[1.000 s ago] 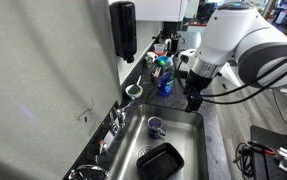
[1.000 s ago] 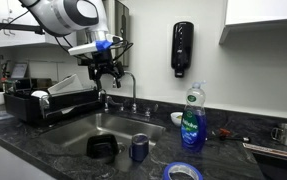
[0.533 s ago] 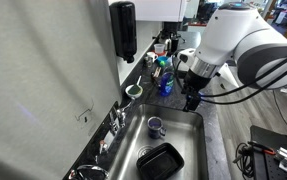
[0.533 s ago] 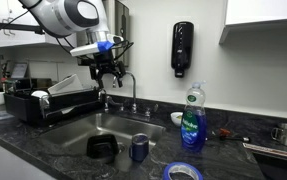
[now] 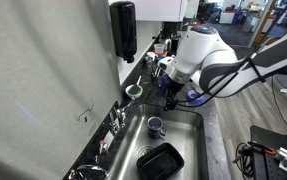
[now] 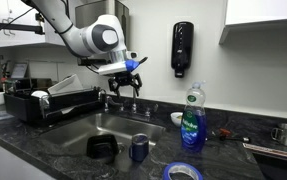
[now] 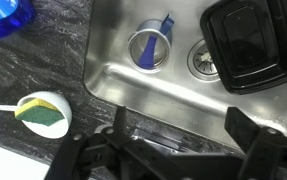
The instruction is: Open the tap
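The tap (image 6: 135, 104) is a small chrome faucet with a curved spout at the back of the sink, against the wall. It also shows in an exterior view (image 5: 116, 121). My gripper (image 6: 131, 84) hangs in front of the tap, fingers open and pointing down. In an exterior view (image 5: 170, 101) it is over the sink's back half. In the wrist view the open fingers (image 7: 183, 135) straddle the sink's back rim. Nothing is held.
A blue mug (image 7: 151, 47) and a black container (image 7: 253, 45) sit in the steel sink (image 7: 113, 75). A sponge bowl (image 7: 41, 110), a blue soap bottle (image 6: 192, 120), a black wall dispenser (image 6: 182, 48) and a dish rack (image 6: 53, 100) surround the sink.
The arm has swung from above the sink's front toward the wall. The gripper is now lower and in front of the tap, still open.
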Robot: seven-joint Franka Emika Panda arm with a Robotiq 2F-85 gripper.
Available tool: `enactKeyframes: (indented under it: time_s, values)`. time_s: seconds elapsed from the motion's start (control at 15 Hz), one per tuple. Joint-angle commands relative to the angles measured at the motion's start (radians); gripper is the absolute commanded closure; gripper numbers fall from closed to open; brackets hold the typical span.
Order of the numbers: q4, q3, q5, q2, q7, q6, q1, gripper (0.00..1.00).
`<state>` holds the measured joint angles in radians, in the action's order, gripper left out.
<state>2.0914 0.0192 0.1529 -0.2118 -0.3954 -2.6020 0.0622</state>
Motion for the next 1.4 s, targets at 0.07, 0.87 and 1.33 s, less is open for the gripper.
enactKeyframes:
  time_s: [0.07, 0.87, 1.33]
  values:
    - [-0.177, 0.018, 0.037, -0.148, -0.099, 0.0, -0.042, 0.0]
    - [-0.364, 0.06, 0.021, -0.28, -0.204, 0.023, -0.092, 0.0]
    - [-0.415, 0.106, -0.004, -0.34, -0.347, -0.008, -0.139, 0.0]
